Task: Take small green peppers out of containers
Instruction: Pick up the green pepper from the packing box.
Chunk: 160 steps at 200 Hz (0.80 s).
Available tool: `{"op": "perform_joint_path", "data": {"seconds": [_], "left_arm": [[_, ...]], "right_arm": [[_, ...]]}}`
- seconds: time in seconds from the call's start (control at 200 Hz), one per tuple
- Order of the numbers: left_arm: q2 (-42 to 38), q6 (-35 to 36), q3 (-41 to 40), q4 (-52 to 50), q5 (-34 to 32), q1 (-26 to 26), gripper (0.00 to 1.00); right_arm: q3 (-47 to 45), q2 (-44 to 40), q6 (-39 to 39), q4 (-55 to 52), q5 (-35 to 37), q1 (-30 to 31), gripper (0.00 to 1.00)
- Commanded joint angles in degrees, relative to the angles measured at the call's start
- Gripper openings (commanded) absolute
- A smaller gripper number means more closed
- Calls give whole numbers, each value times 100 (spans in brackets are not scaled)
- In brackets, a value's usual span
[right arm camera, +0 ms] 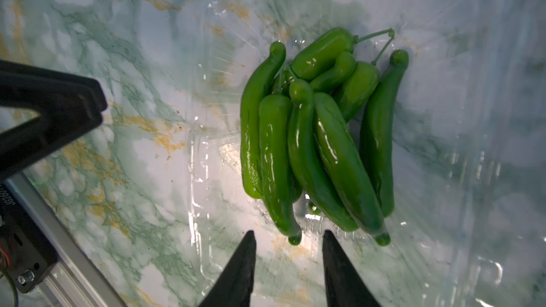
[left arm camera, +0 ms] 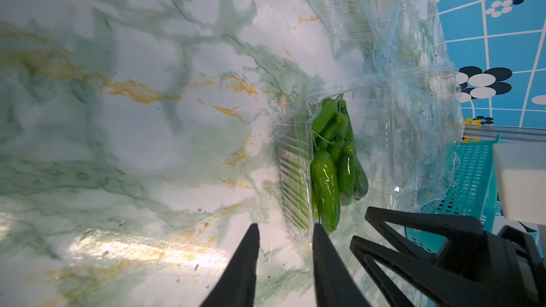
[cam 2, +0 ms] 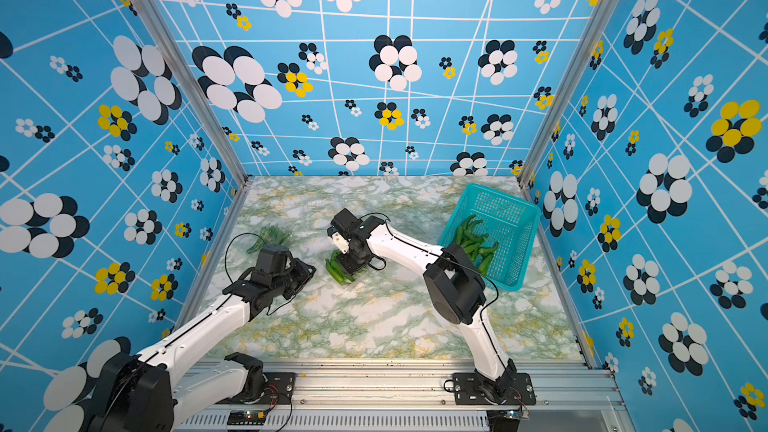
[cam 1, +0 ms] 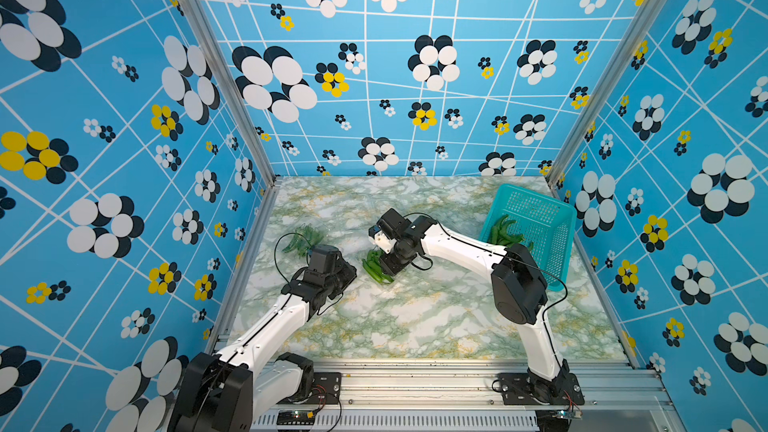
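A bundle of small green peppers (right arm camera: 310,143) lies in an open clear container (right arm camera: 196,172) at mid-table, seen in both top views (cam 1: 376,268) (cam 2: 337,270). My right gripper (right arm camera: 289,236) hovers just at the peppers' tips, jaws open with nothing between them. My left gripper (left arm camera: 286,230) sits at the same container's ribbed wall (left arm camera: 295,178), jaws narrowly open on bare marble and thin plastic edge. In a top view the left gripper (cam 1: 352,275) is left of the pile and the right gripper (cam 1: 384,270) is over it. A second clear container of peppers (cam 1: 303,238) lies further left.
A teal perforated basket (cam 1: 540,218) stands at the back right with several peppers (cam 1: 503,230) inside. More clear clamshell boxes (left arm camera: 369,25) lie behind the pile, hard to see against the marble. The two grippers are close together over the pile.
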Motion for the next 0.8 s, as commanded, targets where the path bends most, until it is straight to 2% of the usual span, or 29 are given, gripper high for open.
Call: {"op": "perform_joint_path", "data": {"seconds": [0.0,0.12,0.575,0.795], "left_arm": [[-100,35,-134,43,61,23,33],[-87,35,-161,69,95,22,34],[-89,9,-281,194,145,31,34],[-46,9,-325,264,159,43,34]], "right_arm": [[220,235,-53,11,-140,72,37],[342,416,-50,-48,-217,82,34],[622,809,-67,-143,-184,152,33],[632,811,-59,-169,-153,161,15]]}}
